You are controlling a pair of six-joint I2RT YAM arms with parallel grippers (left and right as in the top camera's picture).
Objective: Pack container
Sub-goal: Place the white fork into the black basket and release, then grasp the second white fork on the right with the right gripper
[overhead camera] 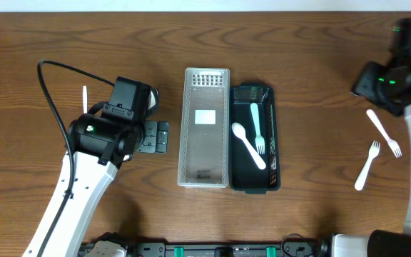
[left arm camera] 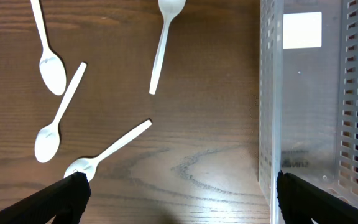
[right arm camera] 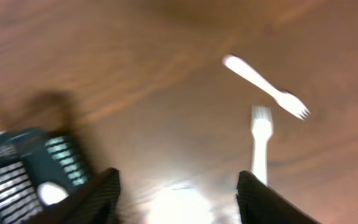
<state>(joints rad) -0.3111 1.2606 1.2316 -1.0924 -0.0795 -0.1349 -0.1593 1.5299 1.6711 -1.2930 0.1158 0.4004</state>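
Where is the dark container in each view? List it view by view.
Overhead: dark container at centre, right of the clear tray.
Left wrist: not in it; only the clear tray, right side.
Right wrist: lower left, blurred.
Landmark: white forks, overhead and right wrist.

Left of the clear basket point(overhead camera: 206, 128), the left arm point(overhead camera: 95, 135) hides all but one spoon handle point(overhead camera: 85, 96) overhead. The right wrist view is blurred, its dark tray point(right arm camera: 17, 174) cut by the edge.
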